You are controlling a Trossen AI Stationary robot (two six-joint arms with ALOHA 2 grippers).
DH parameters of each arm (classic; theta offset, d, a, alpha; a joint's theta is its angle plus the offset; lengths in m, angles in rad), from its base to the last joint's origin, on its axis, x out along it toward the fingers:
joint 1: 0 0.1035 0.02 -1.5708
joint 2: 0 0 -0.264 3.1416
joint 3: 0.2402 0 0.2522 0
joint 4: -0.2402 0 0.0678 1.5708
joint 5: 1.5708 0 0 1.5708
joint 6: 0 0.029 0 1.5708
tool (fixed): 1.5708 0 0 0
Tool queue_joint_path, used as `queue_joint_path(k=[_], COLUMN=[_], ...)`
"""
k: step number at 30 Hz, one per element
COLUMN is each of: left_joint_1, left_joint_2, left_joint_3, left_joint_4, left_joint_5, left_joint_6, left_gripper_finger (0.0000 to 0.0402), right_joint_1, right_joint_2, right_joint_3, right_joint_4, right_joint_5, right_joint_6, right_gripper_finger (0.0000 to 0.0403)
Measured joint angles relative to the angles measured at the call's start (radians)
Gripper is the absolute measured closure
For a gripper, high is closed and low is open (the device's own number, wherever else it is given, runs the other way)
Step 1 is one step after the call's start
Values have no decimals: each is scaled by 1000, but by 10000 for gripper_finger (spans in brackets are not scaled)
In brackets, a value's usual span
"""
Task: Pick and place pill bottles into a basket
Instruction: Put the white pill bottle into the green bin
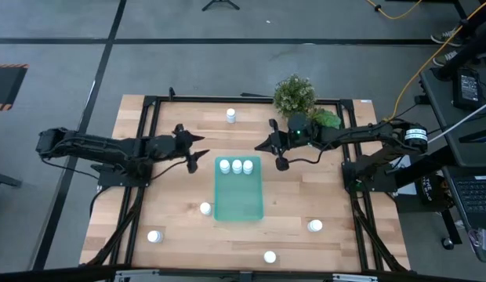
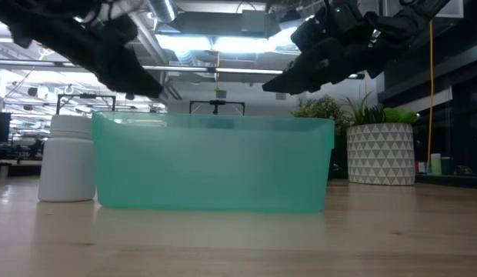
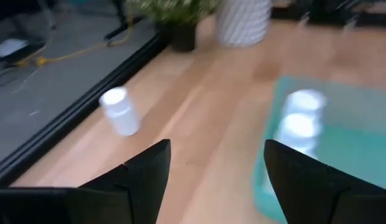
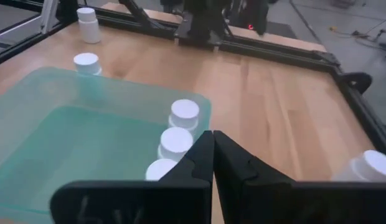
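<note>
The teal tray lies in the middle of the table, with three white pill bottles standing in a row at its far end; they also show in the right wrist view. Other bottles stand on the table: one far, one by the tray's left side, and three near the front. My left gripper is open and empty, in the air left of the tray's far end. My right gripper is shut and empty, above the tray's far right corner.
A white patterned plant pot with a green plant stands at the far edge, just behind my right arm. A black frame runs round the wooden tabletop. Bare wood lies on both sides of the tray.
</note>
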Motion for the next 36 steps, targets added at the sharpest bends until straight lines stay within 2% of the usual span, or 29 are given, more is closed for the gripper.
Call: queue_joint_path(k=[4,10,16,22,31,36], left_joint_1=[120,300,438,462,462,461], left_joint_2=[112,252,395,561,747,798], left_joint_3=[37,129,269,451,739,805], left_joint_4=[0,63,32,-67,-330,-340], left_joint_5=[15,216,338,366,310,305], left_joint_6=[83,181,213,232,222,222], left_gripper_finger=[150,150,150,150,150,150], right_joint_1=[-18,-54,-88,-107,-111,-111], right_joint_2=[0,0,0,0,0,0], right_joint_3=[0,0,0,0,0,1], right_joint_4=[29,34,32,20,-39,-44], right_joint_5=[0,2,2,2,2,2], right_joint_6=[-3,-4,-4,-4,-4,0], right_gripper_finger=[392,400,389,392,391,385])
